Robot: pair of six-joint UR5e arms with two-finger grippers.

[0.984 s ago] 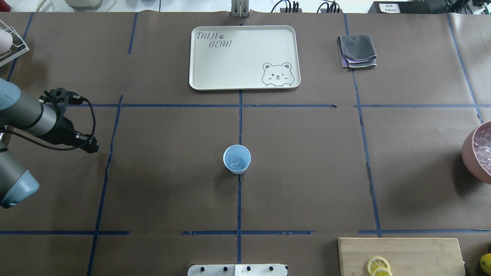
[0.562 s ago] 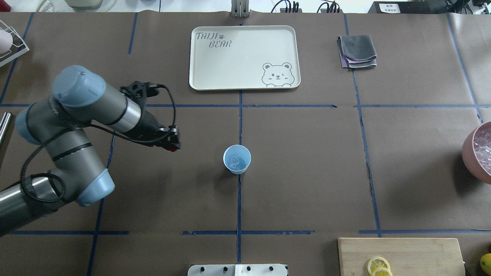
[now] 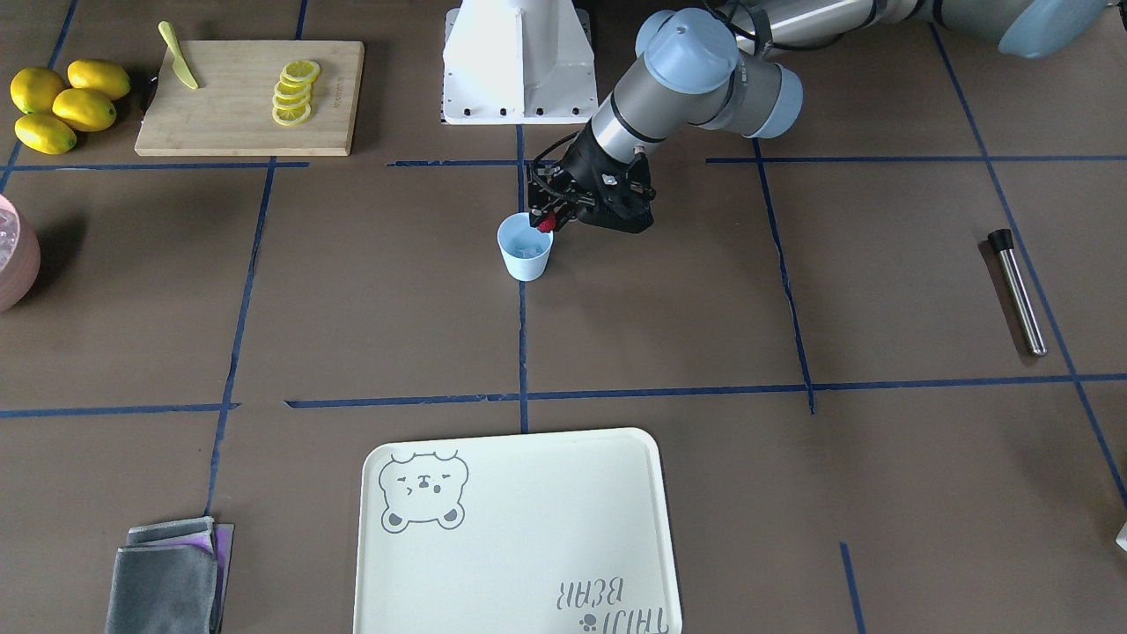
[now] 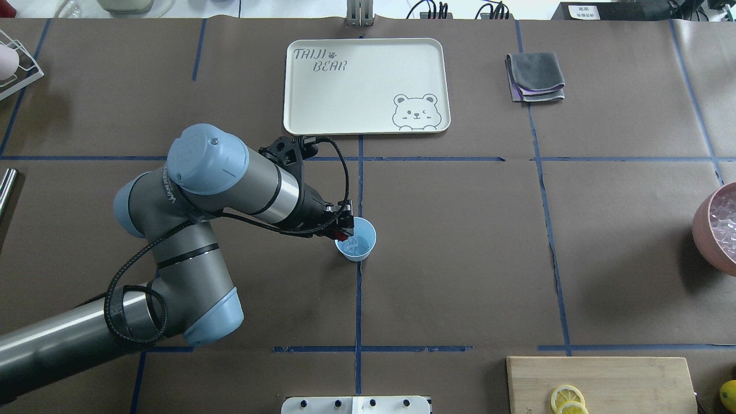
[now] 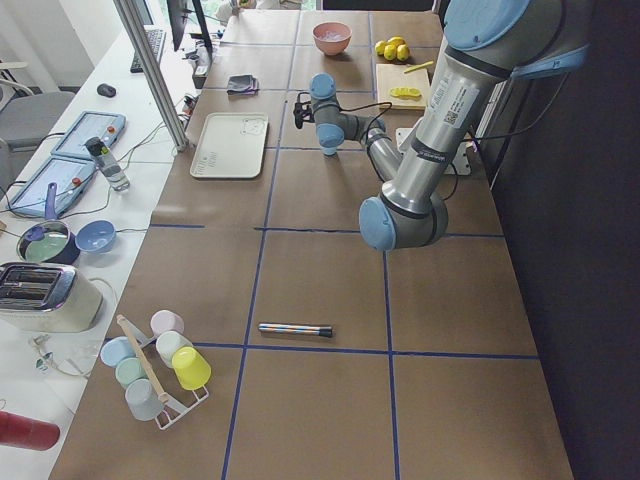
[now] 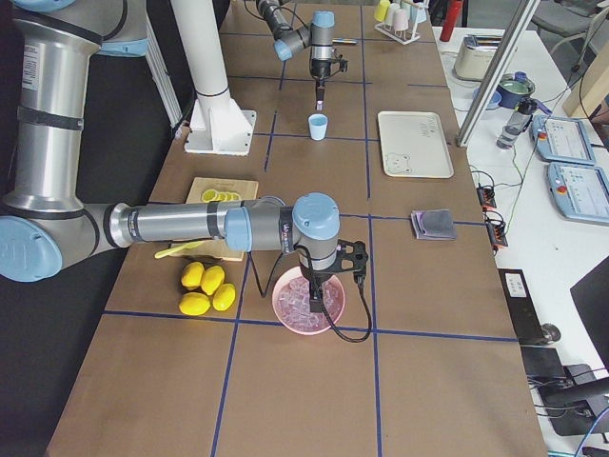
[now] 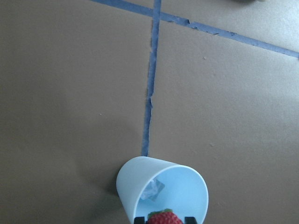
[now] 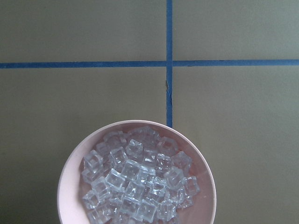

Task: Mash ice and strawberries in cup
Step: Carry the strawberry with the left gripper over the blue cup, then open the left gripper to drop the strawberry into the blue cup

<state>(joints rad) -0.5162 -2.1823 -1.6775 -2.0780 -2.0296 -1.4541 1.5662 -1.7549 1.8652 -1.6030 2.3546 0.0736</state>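
The pale blue cup [image 4: 361, 247] stands upright at the table's centre on a blue tape line, with a few clear ice [image 4: 355, 246] chunks at its bottom. My left gripper [image 4: 344, 233] hangs over the cup's left rim, shut on a red strawberry [image 3: 546, 223]. In the left wrist view the strawberry [image 7: 164, 218] sits between the fingertips just above the cup [image 7: 140, 182] mouth, with ice [image 7: 153, 190] below. My right gripper [image 6: 317, 281] hovers over a pink bowl; I cannot tell whether it is open or shut.
The pink bowl [image 8: 67, 186] of ice cubes sits at the far right edge. A cream bear tray [image 4: 345, 92] and a folded grey cloth [image 4: 536, 76] lie at the back. A cutting board [image 4: 632, 379] holds lemon slices. A metal rod [image 3: 1017, 291] lies on my left side.
My left arm has swept in from the table's left edge to the cup, carrying the strawberry. The cup has not moved.
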